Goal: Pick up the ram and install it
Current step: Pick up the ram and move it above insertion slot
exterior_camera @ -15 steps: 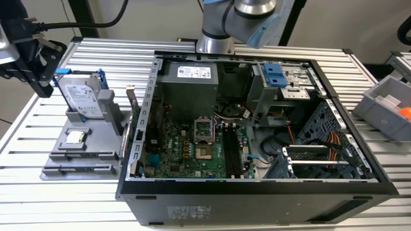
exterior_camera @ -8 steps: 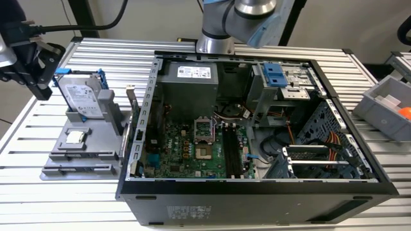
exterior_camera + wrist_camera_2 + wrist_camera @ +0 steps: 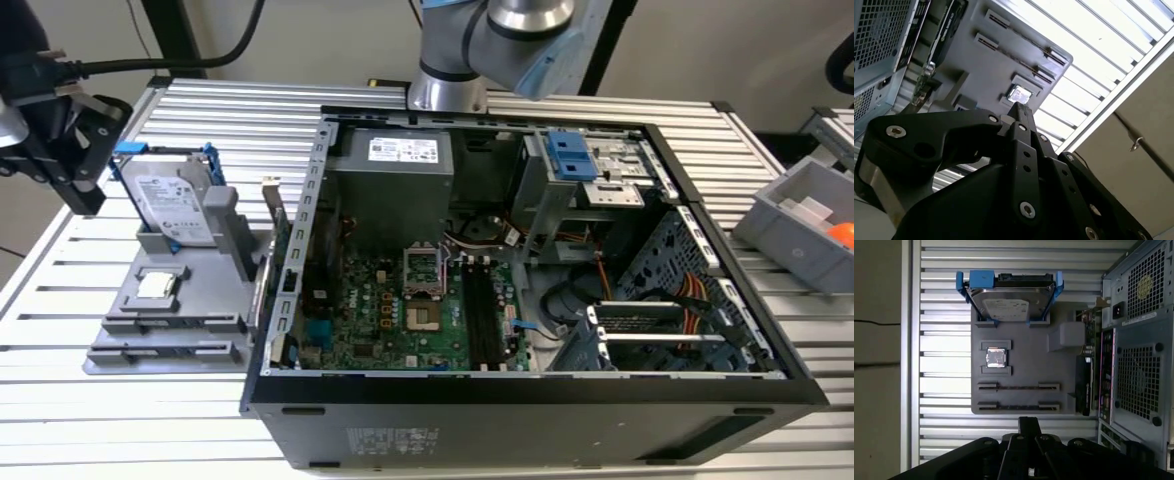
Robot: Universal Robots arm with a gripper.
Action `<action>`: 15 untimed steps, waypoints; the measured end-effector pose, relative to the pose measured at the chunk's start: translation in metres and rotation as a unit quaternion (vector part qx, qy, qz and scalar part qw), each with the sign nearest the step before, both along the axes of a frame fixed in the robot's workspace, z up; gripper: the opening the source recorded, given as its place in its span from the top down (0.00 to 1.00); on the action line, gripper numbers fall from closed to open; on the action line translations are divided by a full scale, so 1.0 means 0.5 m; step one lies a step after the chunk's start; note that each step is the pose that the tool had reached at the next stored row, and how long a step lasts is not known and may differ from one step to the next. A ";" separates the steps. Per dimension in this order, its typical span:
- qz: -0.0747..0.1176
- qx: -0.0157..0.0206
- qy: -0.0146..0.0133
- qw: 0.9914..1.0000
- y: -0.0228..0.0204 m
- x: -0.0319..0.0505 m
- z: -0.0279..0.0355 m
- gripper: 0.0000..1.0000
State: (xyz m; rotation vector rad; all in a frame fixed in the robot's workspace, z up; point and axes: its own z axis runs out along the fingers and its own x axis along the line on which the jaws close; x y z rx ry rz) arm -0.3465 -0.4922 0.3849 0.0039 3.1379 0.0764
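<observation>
In the exterior view, the gripper (image 3: 80, 195) is seen near the tray (image 3: 200, 305) at that view's left, beside the open case (image 3: 534, 410). Black slots (image 3: 483, 310) are seen on the motherboard (image 3: 387, 310); whether any ram stands in one is too small to tell.

In the second wrist view, the fingers (image 3: 1021, 120) are seen pressed together, with nothing visible between them.

In the first wrist view, the drive (image 3: 1009, 302) and chip (image 3: 996, 358) are seen on the tray, and two grooves (image 3: 1018, 387) each hold a thin ram stick.

The ram is judged light, stiff, thin and fragile. It is best held by its long edges, clear of chips and contacts.
</observation>
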 end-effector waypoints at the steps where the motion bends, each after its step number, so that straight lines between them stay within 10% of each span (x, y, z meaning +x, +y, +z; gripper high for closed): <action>1: 0.000 0.000 0.000 1.000 -0.0018 0.000 0.000 1.00; 15: 0.001 0.000 0.001 1.000 -0.0128 0.000 -0.001 1.00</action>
